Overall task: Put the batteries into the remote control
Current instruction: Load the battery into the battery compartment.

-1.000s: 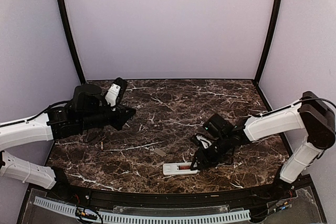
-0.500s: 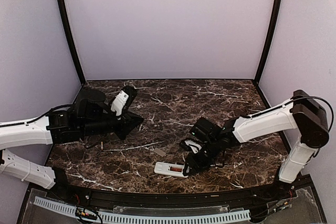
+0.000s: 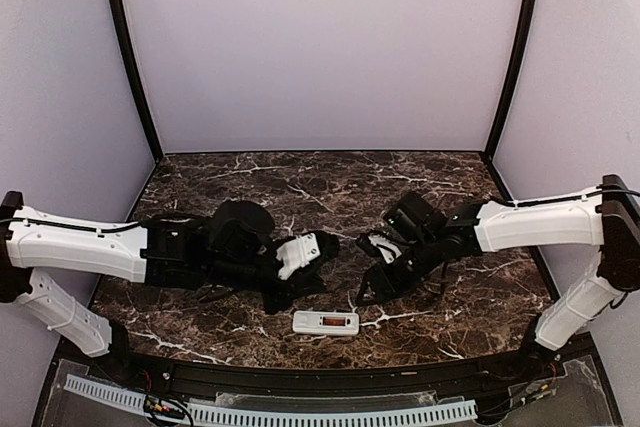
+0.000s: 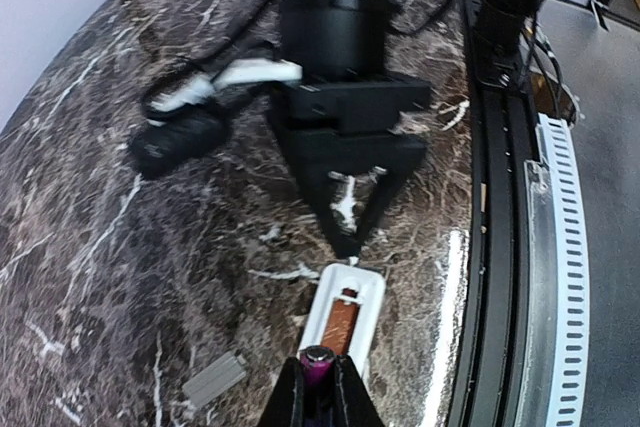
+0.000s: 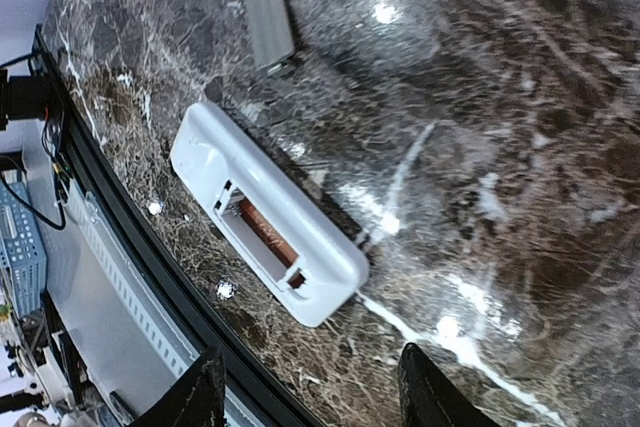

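The white remote control (image 3: 325, 323) lies back up near the table's front edge, its compartment open. The compartment is empty, its floor reddish-brown; it also shows in the left wrist view (image 4: 343, 319). My left gripper (image 4: 318, 375) is shut on a battery (image 4: 317, 364), seen end-on with a purplish tint, just above the remote's (image 4: 347, 315) near end. In the top view the left gripper (image 3: 285, 297) is just beyond the remote. My right gripper (image 5: 312, 357) is open and empty, just off the remote's (image 5: 262, 209) right end.
A small flat grey rectangular piece (image 5: 268, 17) lies on the marble beside the remote; it also shows in the left wrist view (image 4: 213, 379). The black front rail (image 4: 490, 247) and a white slotted strip (image 4: 562, 277) run close along the remote's outer side.
My left arm has swung from the back left to the centre, bringing a battery down over the remote. The right gripper slid the remote leftward, then drew back from it.
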You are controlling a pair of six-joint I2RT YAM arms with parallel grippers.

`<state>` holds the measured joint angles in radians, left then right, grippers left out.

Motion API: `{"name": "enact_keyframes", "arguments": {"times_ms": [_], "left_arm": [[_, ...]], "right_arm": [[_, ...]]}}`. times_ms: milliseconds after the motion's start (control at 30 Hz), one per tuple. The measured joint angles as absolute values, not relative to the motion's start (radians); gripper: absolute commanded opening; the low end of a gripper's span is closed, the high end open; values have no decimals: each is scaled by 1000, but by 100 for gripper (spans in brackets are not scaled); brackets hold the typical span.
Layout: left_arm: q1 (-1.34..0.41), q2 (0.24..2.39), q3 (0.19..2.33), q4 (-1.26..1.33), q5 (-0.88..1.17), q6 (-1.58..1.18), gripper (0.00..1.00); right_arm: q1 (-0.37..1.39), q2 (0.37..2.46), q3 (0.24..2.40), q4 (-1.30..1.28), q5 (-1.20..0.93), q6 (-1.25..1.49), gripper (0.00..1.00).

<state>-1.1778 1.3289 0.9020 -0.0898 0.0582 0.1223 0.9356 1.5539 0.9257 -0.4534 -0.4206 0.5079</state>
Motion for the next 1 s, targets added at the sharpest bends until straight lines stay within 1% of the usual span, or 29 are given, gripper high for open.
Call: {"name": "enact_keyframes", "arguments": {"times_ms": [133, 300, 467, 767, 1000], "left_arm": [[-1235, 1494, 1022, -138, 68, 186, 0], [-1281, 1663, 1129, -231, 36, 246, 0], [-1289, 1726, 1131, -290, -16, 286, 0], [-1289, 1800, 1161, -292, -116, 342, 0], [-1289, 1850, 1192, -293, -120, 348, 0]], "right_arm": [[875, 1453, 862, -463, -393, 508, 57], [870, 1396, 802, -471, -379, 513, 58], [870, 1389, 773, -465, -377, 518, 58], [870, 1390, 770, -444, -378, 517, 58], [870, 1398, 770, -439, -384, 517, 58]]}}
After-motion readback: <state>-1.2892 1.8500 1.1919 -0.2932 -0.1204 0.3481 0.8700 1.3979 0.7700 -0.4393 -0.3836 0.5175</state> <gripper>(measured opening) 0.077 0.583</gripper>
